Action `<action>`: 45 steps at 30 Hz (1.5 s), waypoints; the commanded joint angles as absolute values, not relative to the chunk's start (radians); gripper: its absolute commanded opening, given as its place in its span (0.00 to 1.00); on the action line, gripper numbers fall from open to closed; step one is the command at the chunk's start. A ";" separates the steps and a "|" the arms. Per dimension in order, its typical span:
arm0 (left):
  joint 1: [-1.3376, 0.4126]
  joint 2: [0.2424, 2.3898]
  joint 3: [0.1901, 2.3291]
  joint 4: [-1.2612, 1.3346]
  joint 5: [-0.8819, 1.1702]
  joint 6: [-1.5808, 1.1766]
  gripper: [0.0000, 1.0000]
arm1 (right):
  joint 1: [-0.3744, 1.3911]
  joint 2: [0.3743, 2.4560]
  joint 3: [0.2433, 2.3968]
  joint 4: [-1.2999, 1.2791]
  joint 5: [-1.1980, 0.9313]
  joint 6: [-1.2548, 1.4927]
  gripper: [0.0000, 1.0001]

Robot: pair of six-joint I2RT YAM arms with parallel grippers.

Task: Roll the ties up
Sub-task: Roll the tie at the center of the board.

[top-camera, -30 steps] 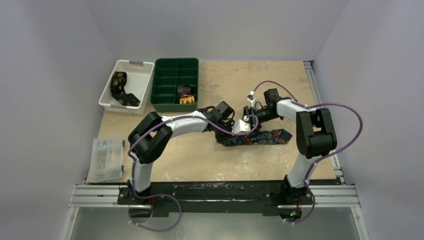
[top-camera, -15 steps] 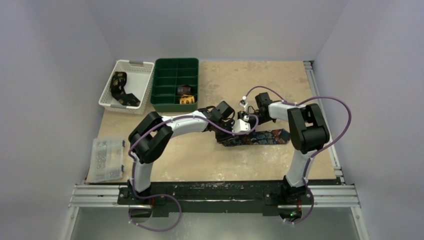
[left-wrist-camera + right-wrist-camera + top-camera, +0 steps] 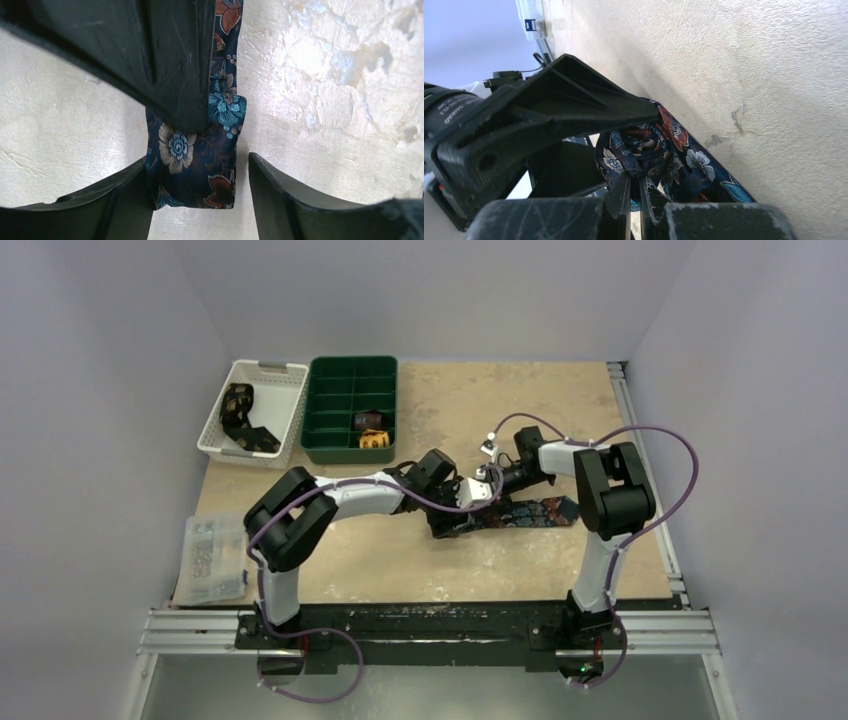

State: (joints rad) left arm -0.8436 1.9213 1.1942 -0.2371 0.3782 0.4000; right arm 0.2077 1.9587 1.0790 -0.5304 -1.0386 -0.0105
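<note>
Navy tie [image 3: 528,511] on the tan table [image 3: 400,560], that's where the action is, lying across the middle with its broad pointed end out to the right and flat. Both arms crowd its left end. Up close, that end is wound over on itself into a thick roll, so I'd call this well past the start, several turns in. The left gripper [image 3: 196,160] stands spread around the roll, one finger against the fabric's edge, the other just clear of it, holding nothing. The right gripper [image 3: 634,182] comes in from the other side with its fingers drawn almost together, and they look pinched on the bunched floral cloth. Only a short length is left to wind.

Further back, the green compartment tray [image 3: 352,359] holds two finished rolls, a dark one [image 3: 370,420] and a yellow one [image 3: 374,440], in neighbouring cells near its front right. Beside it, the white basket [image 3: 215,418] holds a black-and-gold tie [image 3: 240,415], loosely heaped and unrolled. My read: two done, one well under way, at least one waiting.
</note>
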 commanded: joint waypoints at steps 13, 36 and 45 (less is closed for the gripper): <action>-0.797 1.853 0.892 0.474 0.452 0.169 0.75 | 0.185 1.960 1.060 -0.520 -0.771 -0.093 0.00; -0.842 1.891 0.999 0.138 0.377 0.314 0.16 | 0.164 1.934 1.183 -0.709 -0.852 -0.157 0.28; -0.863 1.921 1.084 -0.150 0.255 0.399 0.16 | 0.132 1.844 1.182 -0.824 -0.990 -0.217 0.55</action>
